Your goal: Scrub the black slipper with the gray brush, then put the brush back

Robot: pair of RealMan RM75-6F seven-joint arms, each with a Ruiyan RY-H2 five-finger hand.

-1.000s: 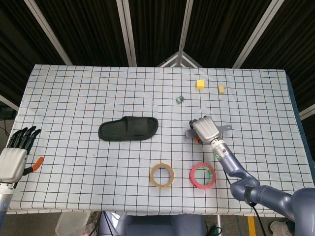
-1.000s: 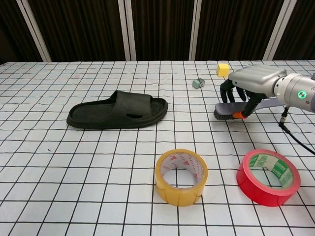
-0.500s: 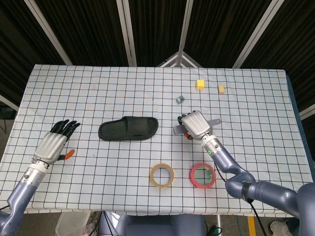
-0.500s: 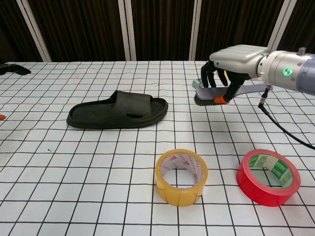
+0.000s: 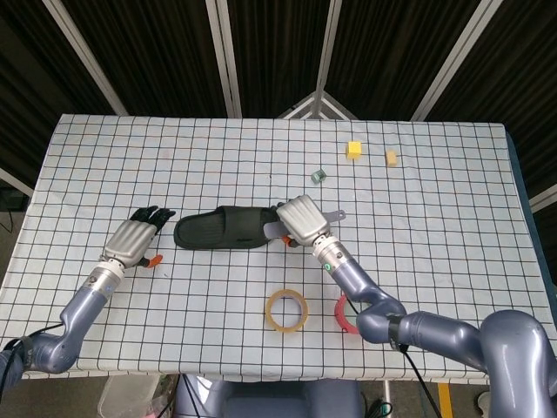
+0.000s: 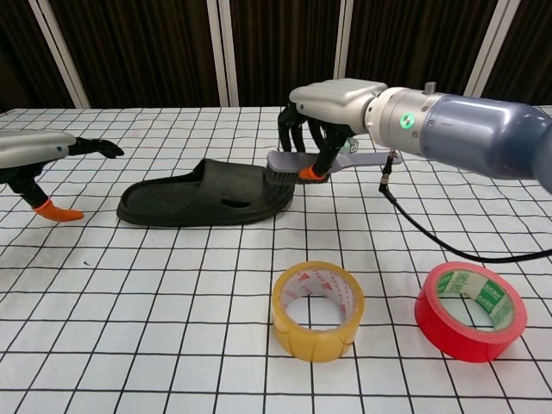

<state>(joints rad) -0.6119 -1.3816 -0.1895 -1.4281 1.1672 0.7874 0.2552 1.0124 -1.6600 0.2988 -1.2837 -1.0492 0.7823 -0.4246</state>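
The black slipper lies on the checked table, left of centre. My right hand grips the gray brush by its body, the handle sticking out to the right. The bristles hang just over the slipper's right end; whether they touch it I cannot tell. My left hand hovers just left of the slipper's other end, fingers stretched toward it and holding nothing.
A yellow tape roll and a red tape roll lie near the front edge. Two yellow blocks and a small green block sit toward the back right.
My right hand has carried the brush left from the table's right side to the slipper's right end. My left hand has come in from the left edge to beside the slipper.
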